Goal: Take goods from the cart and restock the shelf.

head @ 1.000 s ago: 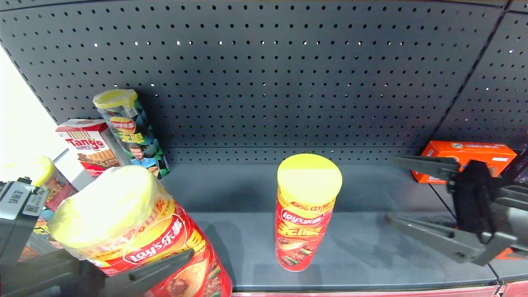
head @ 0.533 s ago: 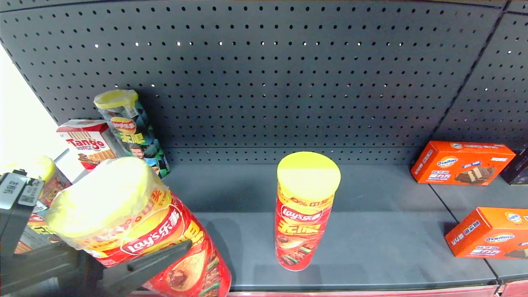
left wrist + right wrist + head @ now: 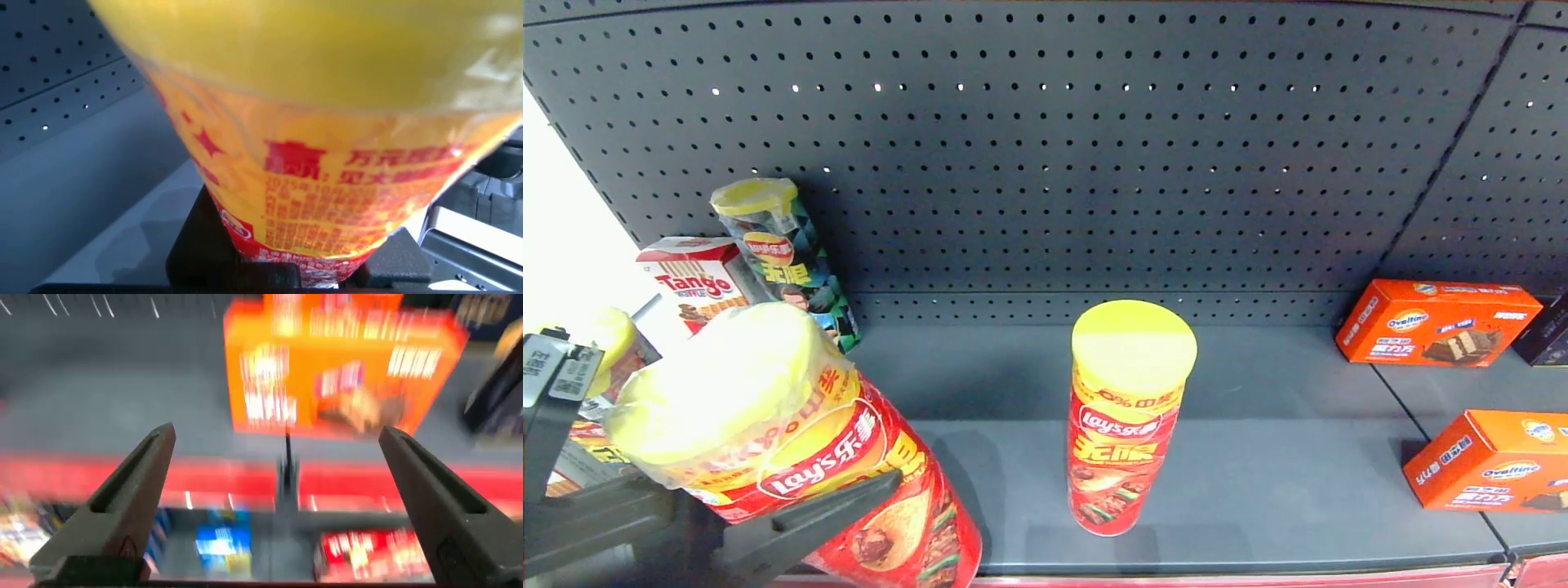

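My left gripper is at the lower left in the head view, shut on a red chips can with a yellow lid. The can is tilted and hangs in front of the shelf's front edge. The left wrist view shows the same can close up, clamped below its lid. A second red chips can stands upright in the middle of the grey shelf board. My right gripper is open with nothing between its fingers, facing an orange box on the shelf.
A green chips can and a wafer box stand at the back left against the pegboard. Two orange boxes lie on the right. Bare board surrounds the upright can. A red strip lines the shelf's front edge.
My right gripper, open over the shelf's right side a second ago, has pulled back out of the head view, uncovering the orange boxes. The held can has shifted slightly left and up.
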